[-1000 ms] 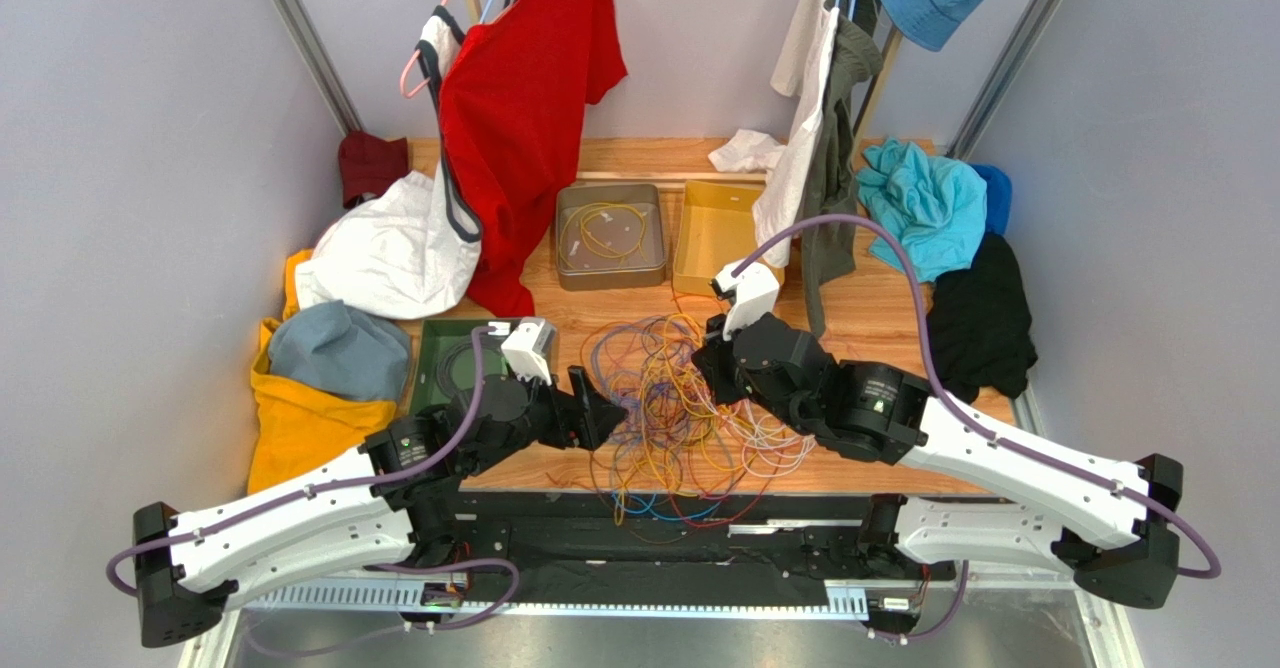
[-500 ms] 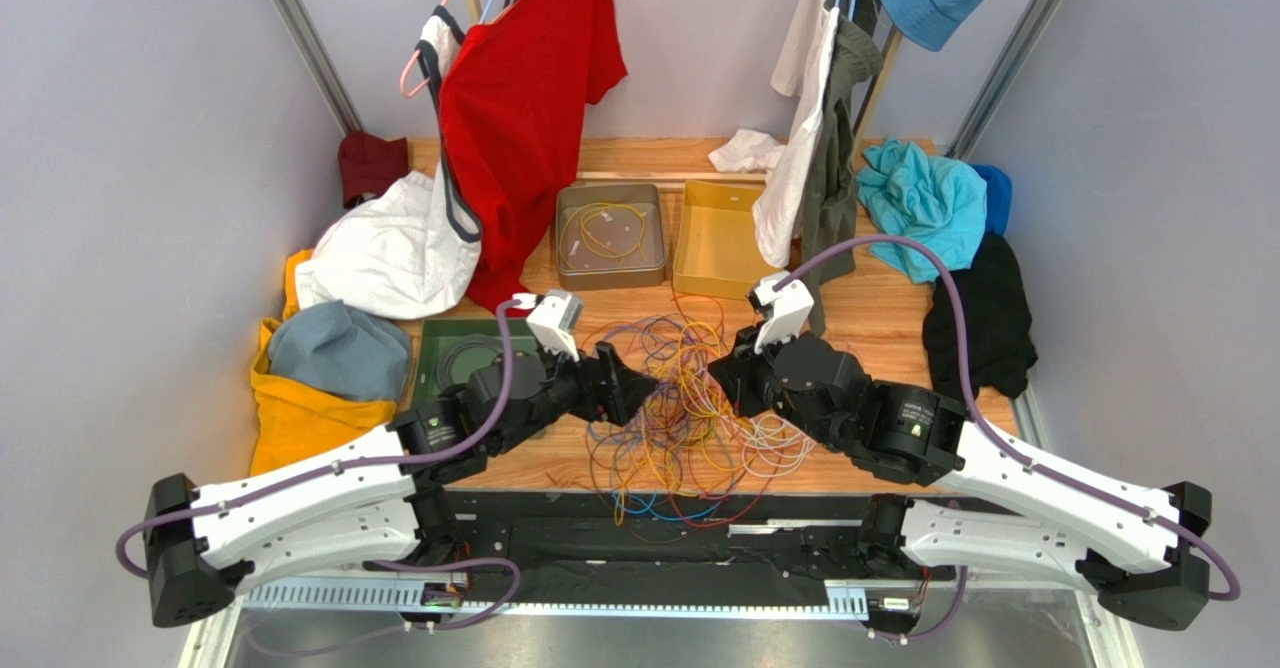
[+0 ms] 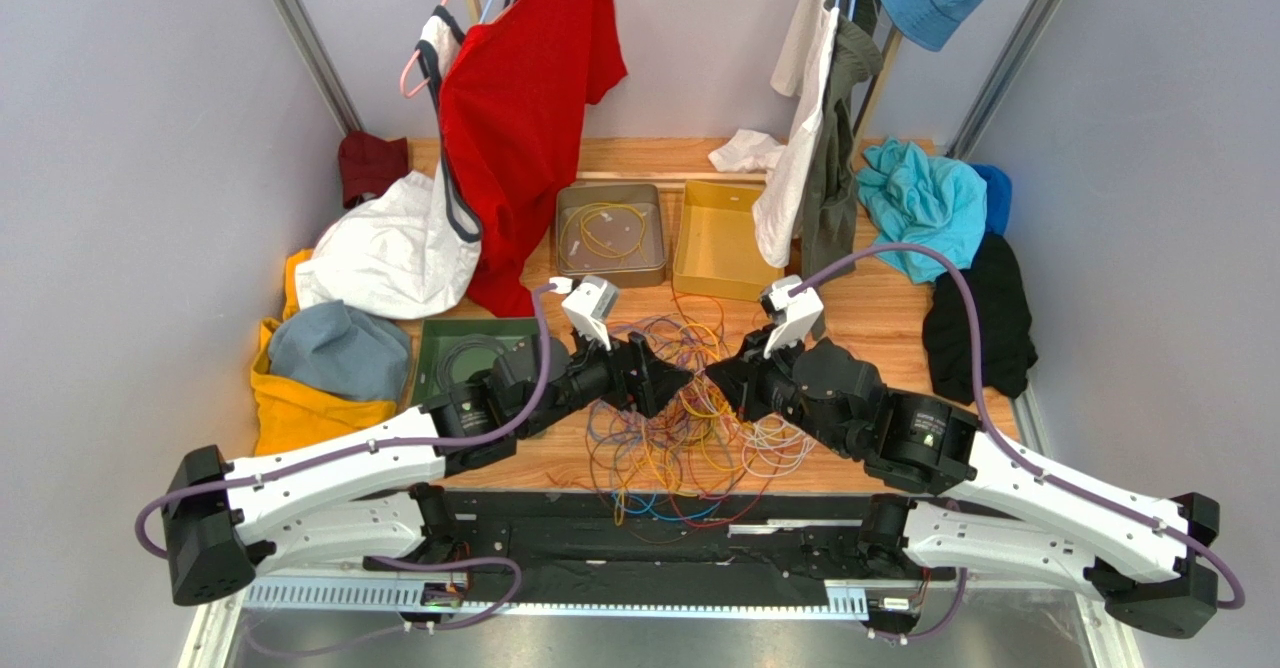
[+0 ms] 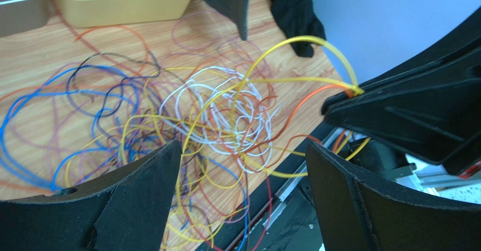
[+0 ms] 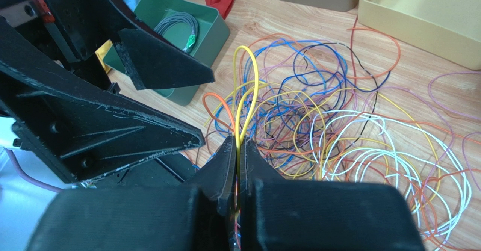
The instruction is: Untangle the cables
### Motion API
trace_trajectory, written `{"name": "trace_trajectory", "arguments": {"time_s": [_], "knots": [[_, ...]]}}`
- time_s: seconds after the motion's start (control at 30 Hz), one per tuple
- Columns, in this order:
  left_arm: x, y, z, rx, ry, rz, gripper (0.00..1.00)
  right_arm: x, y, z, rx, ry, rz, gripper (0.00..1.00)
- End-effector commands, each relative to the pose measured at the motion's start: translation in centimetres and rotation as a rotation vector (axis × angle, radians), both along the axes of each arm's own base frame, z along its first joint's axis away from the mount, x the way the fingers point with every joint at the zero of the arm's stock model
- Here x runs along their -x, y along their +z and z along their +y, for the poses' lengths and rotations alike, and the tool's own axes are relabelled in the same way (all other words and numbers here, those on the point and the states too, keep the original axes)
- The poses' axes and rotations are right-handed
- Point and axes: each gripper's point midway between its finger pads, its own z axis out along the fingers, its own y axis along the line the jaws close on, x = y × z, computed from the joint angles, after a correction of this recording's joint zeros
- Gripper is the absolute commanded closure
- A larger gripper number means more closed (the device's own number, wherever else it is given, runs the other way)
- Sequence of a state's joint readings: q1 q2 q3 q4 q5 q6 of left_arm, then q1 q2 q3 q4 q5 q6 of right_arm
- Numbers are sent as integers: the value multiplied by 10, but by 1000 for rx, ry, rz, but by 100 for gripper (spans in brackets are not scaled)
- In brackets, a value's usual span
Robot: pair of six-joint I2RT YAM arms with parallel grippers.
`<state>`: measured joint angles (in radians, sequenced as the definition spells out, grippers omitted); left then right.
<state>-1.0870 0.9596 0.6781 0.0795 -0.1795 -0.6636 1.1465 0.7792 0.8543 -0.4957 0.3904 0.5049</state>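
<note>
The cables (image 3: 684, 425) lie as a loose tangle of yellow, orange, blue, purple, red and white wires on the wooden table near its front edge. My right gripper (image 3: 724, 380) is shut on a yellow cable loop (image 5: 248, 76) that stands up from its tips (image 5: 238, 141), with an orange strand pinched beside it. My left gripper (image 3: 669, 376) hovers open just left of it, facing it. In the left wrist view its jaws (image 4: 244, 147) stand wide over the white and yellow coils (image 4: 226, 116), and the lifted yellow loop (image 4: 316, 42) arcs to the right gripper (image 4: 353, 93).
A grey tin (image 3: 562, 241) holding a yellow coil and a yellow tray (image 3: 679, 241) stand behind the tangle. A green box (image 3: 425, 361) with a grey coil sits at the left. Clothes lie piled at both sides and hang at the back, among them a red shirt (image 3: 526, 83).
My left arm has reached right and forward over the tangle, its open gripper now close to the right one. The right gripper stays shut on the yellow loop, its arm shifted slightly.
</note>
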Motion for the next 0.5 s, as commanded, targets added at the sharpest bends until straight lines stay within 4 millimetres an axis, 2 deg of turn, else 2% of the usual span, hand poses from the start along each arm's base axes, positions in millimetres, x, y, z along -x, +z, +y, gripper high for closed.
{"name": "trace_trajectory", "arguments": {"time_s": [0.0, 0.07, 0.1, 0.13, 0.17, 0.2, 0.23, 0.27, 0.3, 0.37, 0.4, 0.43, 0.47], "knots": [[3, 34, -25, 91, -86, -73, 12, 1, 7, 9, -64, 20, 2, 100], [-1, 27, -30, 57, -84, -68, 22, 3, 6, 10, -64, 29, 7, 100], [-4, 33, -33, 57, -80, -76, 26, 4, 6, 11, -67, 36, 14, 100], [-7, 28, -37, 25, -82, -79, 47, 6, 4, 11, -63, 40, 19, 100], [-11, 22, -35, -15, -62, -69, 59, 6, 4, 10, -65, 37, 21, 100], [-15, 31, -36, -21, -45, -73, 74, 6, 5, 8, -66, 34, 22, 100], [-18, 27, -34, -55, -27, -64, 100, 6, 3, 5, -59, 27, 26, 100], [-22, 17, -24, -115, 15, -44, 100, 7, 3, 2, -63, 21, 25, 100], [-25, 21, -20, -127, 34, -46, 100, 6, 2, -2, -60, 7, 21, 95], [-27, 25, -4, -150, 78, -55, 100, 6, 3, -9, -64, -7, 13, 79], [-29, 28, 2, -151, 96, -59, 100, 6, -1, -12, -59, -16, 11, 67], [-28, 38, 11, -133, 111, -71, 100, 6, -1, -14, -60, -20, 9, 62], [-28, 36, 19, -152, 124, -62, 100, 6, -1, -17, -70, -29, 7, 59]]}}
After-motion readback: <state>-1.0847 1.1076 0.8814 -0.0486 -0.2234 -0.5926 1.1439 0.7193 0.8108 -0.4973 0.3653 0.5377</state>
